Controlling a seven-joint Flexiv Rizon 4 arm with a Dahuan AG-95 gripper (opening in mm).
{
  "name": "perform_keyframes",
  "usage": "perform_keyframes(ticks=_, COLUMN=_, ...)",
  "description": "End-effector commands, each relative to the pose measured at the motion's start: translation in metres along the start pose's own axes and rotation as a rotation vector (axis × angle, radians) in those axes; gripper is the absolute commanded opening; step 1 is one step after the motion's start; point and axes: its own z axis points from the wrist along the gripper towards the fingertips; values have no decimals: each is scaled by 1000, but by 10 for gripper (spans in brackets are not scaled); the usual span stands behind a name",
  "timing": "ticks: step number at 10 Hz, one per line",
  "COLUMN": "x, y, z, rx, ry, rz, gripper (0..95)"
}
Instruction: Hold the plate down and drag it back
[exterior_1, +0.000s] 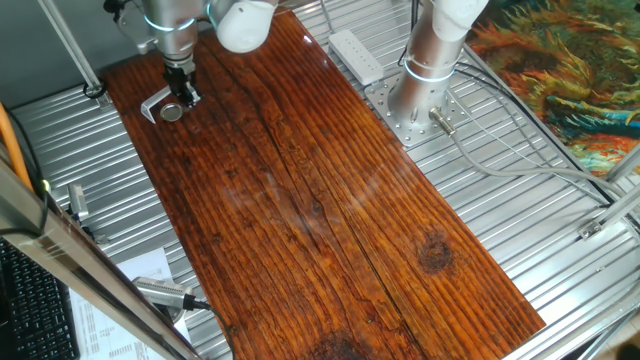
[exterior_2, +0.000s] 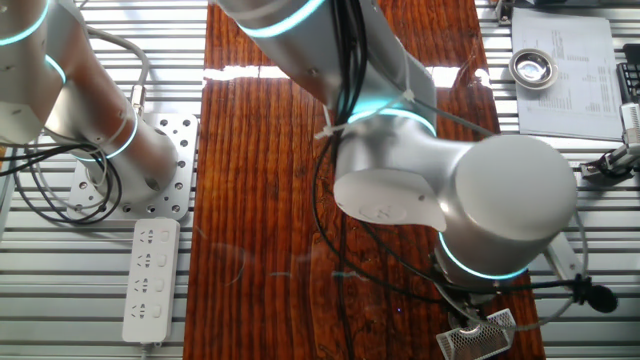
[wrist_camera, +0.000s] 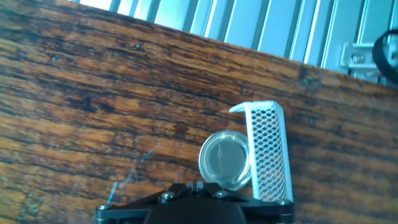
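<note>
The plate (exterior_1: 172, 113) is a small round silvery disc lying flat on the wooden board (exterior_1: 320, 200) near its far left corner. In the hand view the plate (wrist_camera: 225, 160) lies just beyond my fingertips, touching a perforated metal bracket (wrist_camera: 267, 149) on its right. My gripper (exterior_1: 182, 97) points straight down at the board right beside the plate. In the hand view the gripper (wrist_camera: 194, 185) has its fingers pressed together with nothing between them. In the other fixed view my arm hides the plate, and only the bracket (exterior_2: 478, 338) shows.
The bracket (exterior_1: 153, 103) stands against the plate near the board's edge. A white power strip (exterior_1: 355, 55) and a second arm's base (exterior_1: 420, 85) are at the board's far side. Ribbed metal tabletop (exterior_1: 520, 200) surrounds the board. Papers (exterior_2: 565, 75) and a silvery metal cylinder lie off the board.
</note>
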Motion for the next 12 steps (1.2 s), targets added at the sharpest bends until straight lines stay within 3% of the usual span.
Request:
perform_keyframes(ticks=1, x=-5, y=-3, z=1, rx=1, ry=5, rz=-28, gripper=0)
perform_keyframes(ticks=8, x=-22, y=-8, z=7, rx=3, ry=6, rz=-81, gripper=0)
perform_keyframes(ticks=9, x=-25, y=-8, z=10, rx=5, ry=1, rz=-92, gripper=190)
perform_keyframes(ticks=12, x=-29, y=-7, z=11, rx=5, ry=0, rz=-116, gripper=190)
